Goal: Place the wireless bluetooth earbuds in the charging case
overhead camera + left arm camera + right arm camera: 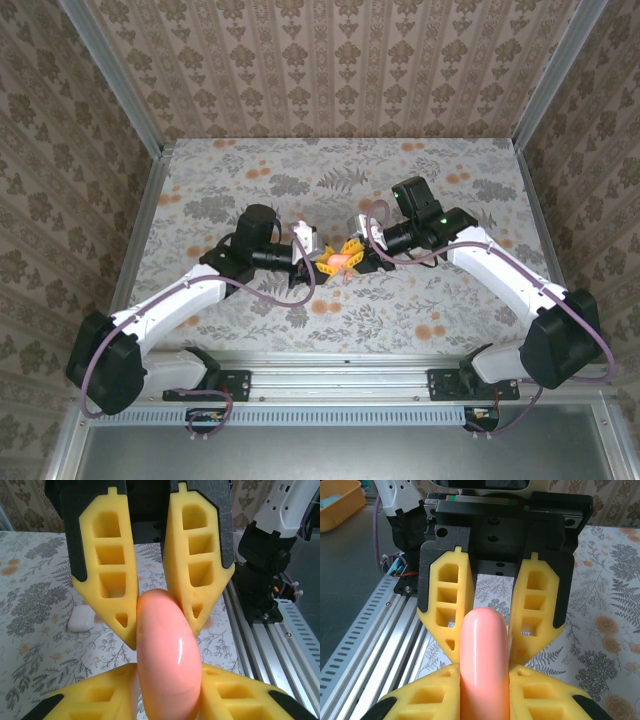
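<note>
Left gripper jaws around glossy coral-pink rounded plastic case from 9 o'clock. Right gripper jaws pinching same case from 3 o'clock, at table centre. Case lifted off table. Small white rounded case lying nearby on floral-print table cover. Both arms bent inward, wrists level, facing each other. Beige patterned walls at 9, 12, 3 o'clock. Aluminium rail at 6.

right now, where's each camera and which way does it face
top external: above, behind left arm and right arm, looking down on the table; left tool, right tool show.
left wrist: on the left arm, facing rightward at the right tool; own fingers below.
right wrist: on the right arm, facing leftward at the left tool; own fingers below.
shared: all see the pink case.
</note>
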`<action>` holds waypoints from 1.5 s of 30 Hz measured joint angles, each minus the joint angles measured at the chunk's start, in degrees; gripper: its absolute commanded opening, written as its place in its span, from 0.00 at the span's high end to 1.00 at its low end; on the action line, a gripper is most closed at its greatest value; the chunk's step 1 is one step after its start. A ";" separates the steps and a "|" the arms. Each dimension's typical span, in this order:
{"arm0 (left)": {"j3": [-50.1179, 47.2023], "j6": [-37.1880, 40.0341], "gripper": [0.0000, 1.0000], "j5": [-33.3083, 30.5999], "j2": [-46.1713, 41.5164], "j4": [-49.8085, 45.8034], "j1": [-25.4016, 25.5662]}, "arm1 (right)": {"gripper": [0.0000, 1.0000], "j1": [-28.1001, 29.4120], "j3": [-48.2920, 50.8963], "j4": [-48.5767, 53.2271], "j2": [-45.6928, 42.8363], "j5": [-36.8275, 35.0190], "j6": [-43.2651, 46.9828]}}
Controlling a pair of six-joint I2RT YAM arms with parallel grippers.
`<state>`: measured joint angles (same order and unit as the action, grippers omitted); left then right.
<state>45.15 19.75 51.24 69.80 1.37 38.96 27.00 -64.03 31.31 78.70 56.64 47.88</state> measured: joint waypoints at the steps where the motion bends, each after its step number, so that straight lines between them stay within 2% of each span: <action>1: 0.04 -0.04 0.65 -0.02 0.00 0.00 0.00 | 0.81 0.00 0.02 0.00 0.00 0.02 0.00; 5: 0.04 -0.22 0.66 0.00 0.00 0.00 0.00 | 0.81 0.00 0.02 0.00 0.00 0.02 0.00; 12: 0.04 -0.66 0.78 -0.02 0.00 -0.02 0.04 | 0.80 -0.11 0.02 0.00 0.02 -0.07 -0.02; 16: 0.04 -0.68 0.83 -0.22 0.00 0.02 0.04 | 0.66 -0.17 0.07 -0.26 0.02 -0.09 -0.46; 20: 0.04 -0.68 0.84 -0.24 0.00 0.00 0.04 | 0.62 -0.55 0.83 -2.73 0.00 -0.02 -2.05; 37: 0.00 -0.04 0.86 -2.71 0.00 -0.52 0.72 | 0.60 -6.62 1.81 -9.11 -2.27 0.31 -9.33; 45: -3.17 -2.54 0.85 -6.78 -0.90 2.56 -0.17 | 0.55 -7.26 1.90 -12.35 -2.27 -2.05 -16.33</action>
<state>41.98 17.21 44.47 68.90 3.92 38.79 19.75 -62.13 18.96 76.42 54.59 31.55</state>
